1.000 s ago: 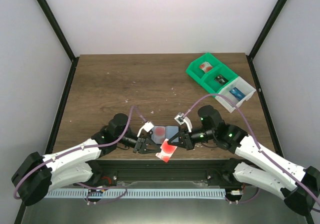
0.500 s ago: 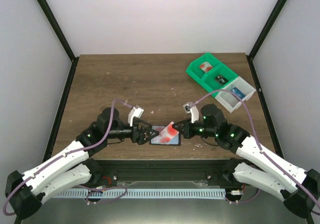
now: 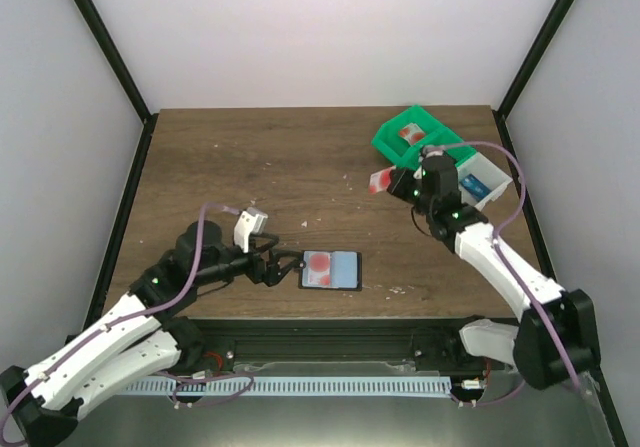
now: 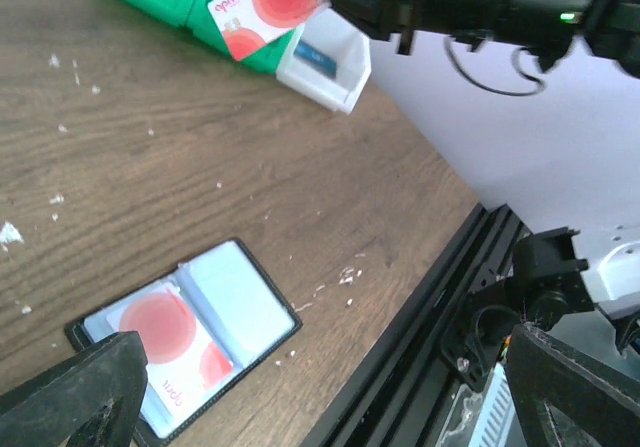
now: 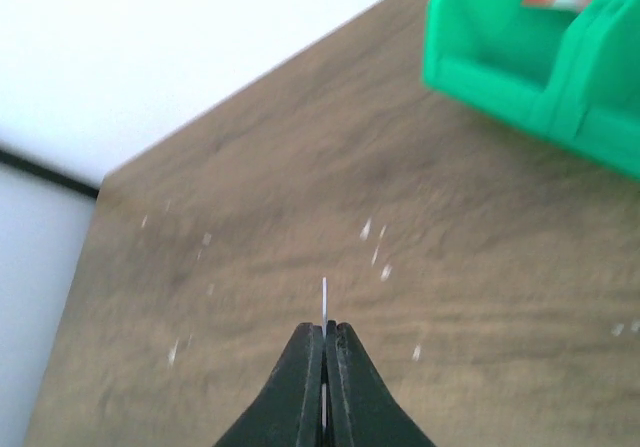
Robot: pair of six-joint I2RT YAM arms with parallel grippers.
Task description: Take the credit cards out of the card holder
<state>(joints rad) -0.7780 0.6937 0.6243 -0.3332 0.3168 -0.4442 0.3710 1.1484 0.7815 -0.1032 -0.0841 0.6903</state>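
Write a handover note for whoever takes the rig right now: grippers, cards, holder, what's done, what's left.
Left gripper: open, well above the left edge of the card holder; not touching it.
Right gripper: shut on a red-circle card, held in the air near the green bins.
Holder: open flat near the table's front edge; right panel shows no card.
Done: one card out.
Left: a second red-circle card sits in the holder's left panel; pull it, and set down the held one.

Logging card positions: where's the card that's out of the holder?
Top view, right side: the card is pinched in the right gripper, held above the table just beside the green bin.
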